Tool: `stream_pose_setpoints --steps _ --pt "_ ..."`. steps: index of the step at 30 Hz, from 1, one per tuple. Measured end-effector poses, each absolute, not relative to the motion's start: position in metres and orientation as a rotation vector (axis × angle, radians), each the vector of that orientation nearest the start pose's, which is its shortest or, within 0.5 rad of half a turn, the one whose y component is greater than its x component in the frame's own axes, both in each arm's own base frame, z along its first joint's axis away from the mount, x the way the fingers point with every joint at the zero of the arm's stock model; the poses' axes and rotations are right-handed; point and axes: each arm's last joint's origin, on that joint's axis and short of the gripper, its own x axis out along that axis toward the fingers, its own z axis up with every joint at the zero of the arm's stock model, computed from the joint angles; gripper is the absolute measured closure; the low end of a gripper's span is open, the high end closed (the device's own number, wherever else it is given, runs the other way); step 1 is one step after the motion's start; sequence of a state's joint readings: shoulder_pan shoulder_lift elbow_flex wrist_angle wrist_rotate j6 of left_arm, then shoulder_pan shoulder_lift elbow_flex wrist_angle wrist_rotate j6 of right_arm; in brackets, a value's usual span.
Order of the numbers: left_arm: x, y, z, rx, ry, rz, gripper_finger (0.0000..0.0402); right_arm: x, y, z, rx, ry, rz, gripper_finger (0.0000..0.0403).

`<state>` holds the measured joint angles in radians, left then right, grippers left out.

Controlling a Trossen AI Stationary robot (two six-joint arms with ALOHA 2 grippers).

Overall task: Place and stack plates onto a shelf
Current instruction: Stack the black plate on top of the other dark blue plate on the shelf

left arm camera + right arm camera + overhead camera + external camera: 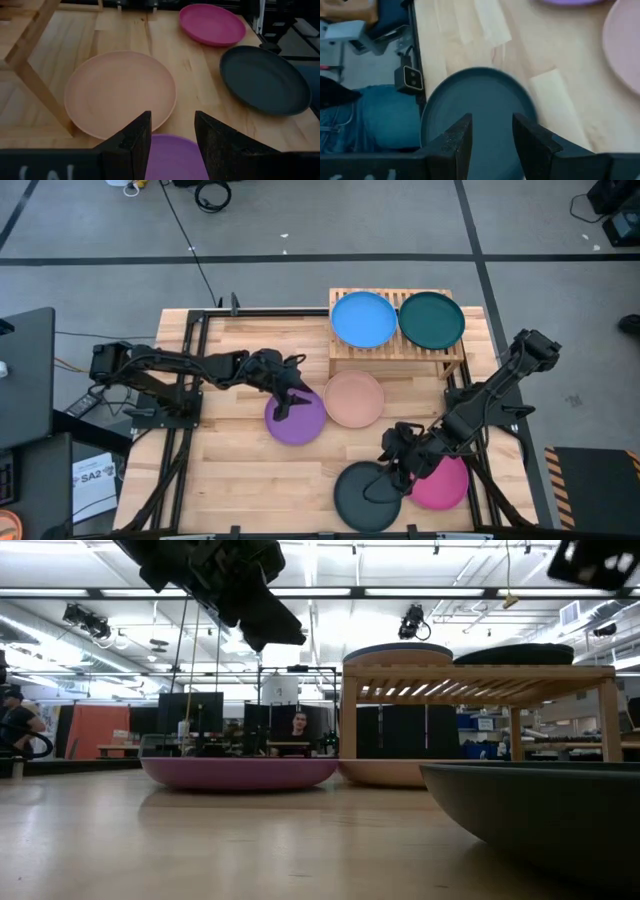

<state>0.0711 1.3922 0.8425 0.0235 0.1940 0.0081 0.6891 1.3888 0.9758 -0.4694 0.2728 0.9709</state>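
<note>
The shelf [345, 363] stands at the table's far side with a blue plate [364, 319] and a dark teal plate [432, 319] lying flat on its slatted top. A peach plate [354, 398], a purple plate [310, 425], a black plate [360, 500] and a magenta plate [445, 488] lie flat on the table. My left gripper [172, 145] hangs open above the purple plate [172, 160], clear of it. My right gripper [492, 140] is open over the black plate [480, 100], near its right rim.
The table's metal frame rails [190, 380] run along the left and right sides by the arm bases. Bare wood lies at the near left of the table [250, 480]. In the low view the shelf's legs [348, 730] stand just behind the peach plate [385, 772].
</note>
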Motion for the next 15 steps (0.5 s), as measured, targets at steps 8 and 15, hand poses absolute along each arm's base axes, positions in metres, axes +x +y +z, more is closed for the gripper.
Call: stream_pose_setpoints --steps 8,15 --pt "0.297 0.015 0.24 -0.057 0.497 -0.125 0.0244 0.211 0.164 0.199 0.49 0.902 -0.035 0.0257" --pt "0.297 0.015 0.24 -0.056 0.496 -0.126 0.0244 0.202 0.156 0.174 0.479 0.917 -0.046 0.0257"
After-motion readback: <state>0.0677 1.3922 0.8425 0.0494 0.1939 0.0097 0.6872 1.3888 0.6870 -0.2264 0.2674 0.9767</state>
